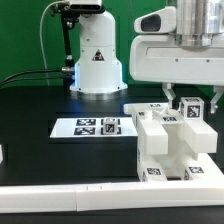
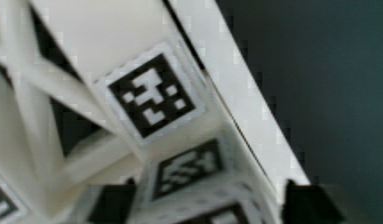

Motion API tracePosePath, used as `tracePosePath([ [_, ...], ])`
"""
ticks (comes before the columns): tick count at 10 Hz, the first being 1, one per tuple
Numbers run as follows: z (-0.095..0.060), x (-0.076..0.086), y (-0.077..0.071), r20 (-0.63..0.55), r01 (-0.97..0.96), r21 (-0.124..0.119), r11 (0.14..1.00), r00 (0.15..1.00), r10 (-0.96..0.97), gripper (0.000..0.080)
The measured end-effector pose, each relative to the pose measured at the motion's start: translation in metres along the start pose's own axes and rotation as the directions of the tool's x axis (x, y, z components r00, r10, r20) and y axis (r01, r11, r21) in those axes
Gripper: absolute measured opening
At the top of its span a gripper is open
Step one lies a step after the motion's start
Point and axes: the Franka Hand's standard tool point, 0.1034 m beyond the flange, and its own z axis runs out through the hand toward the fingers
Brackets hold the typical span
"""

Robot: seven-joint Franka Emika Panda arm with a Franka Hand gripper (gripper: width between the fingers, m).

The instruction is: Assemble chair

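Currently:
gripper [image 1: 188,103]: positioned over chair assembly [image 1: 172,146]; open, not holding anything; whether it is closing cannot be told
marker board [image 1: 92,127]: flat on table [image 1: 40,110]

The robot base [image 1: 97,62] is a glossy white, rounded conical housing with a small black logo mark on its front and a blue-lit ring around its foot. Above it sits a white joint section [image 1: 75,12]. A pale cable [image 1: 42,35] loops beside the base. The wrist housing [image 1: 178,52] is a broad white shell with rounded corners and a grey underside. The gripper [image 1: 180,97] is light; its fingertips [image 2: 110,200] are black.
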Motion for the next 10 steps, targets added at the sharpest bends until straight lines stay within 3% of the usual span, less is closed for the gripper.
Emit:
tracePosePath([
  [1,0.0,0.0002,0.0002,0.0,-0.058,0.0,0.998,0.998,0.058,0.0279],
  [5,0.0001,0.0002,0.0008,0.019,-0.377,0.005,0.926,0.926,0.377,0.0281],
  [7,-0.0002,0.0017,0.002,0.052,-0.618,0.008,0.786,0.785,0.617,0.0281],
  [10,0.0009,0.0009,0.0014,0.083,-0.828,-0.003,0.561,0.559,0.825,0.0281],
])
